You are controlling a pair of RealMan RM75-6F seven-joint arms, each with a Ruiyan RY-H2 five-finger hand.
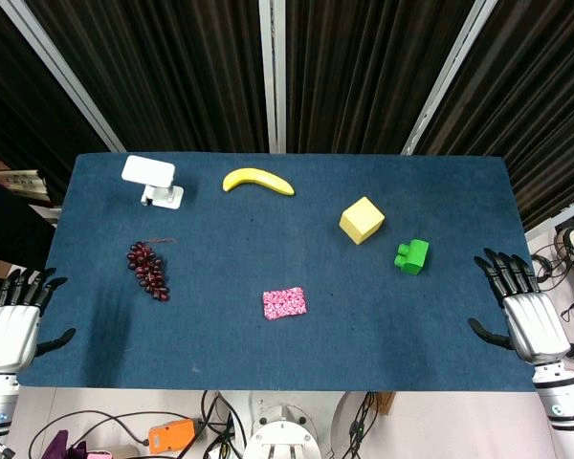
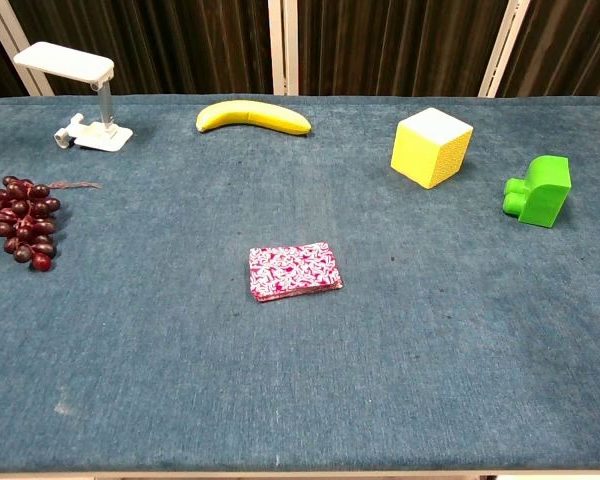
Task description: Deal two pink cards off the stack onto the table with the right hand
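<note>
A stack of pink patterned cards (image 1: 284,302) lies flat near the middle front of the blue table (image 1: 268,239); the chest view shows the stack (image 2: 294,270) squared up with nothing touching it. My right hand (image 1: 524,308) hovers above the table's right edge, fingers spread, holding nothing, far from the cards. At the left edge my left hand (image 1: 13,317) is also spread and holds nothing. Neither hand shows in the chest view.
On the table are a yellow cube (image 1: 362,220), a green block (image 1: 412,255), a banana (image 1: 257,180), a white stand (image 1: 152,180) and a bunch of dark grapes (image 1: 148,269). Bare cloth surrounds the card stack.
</note>
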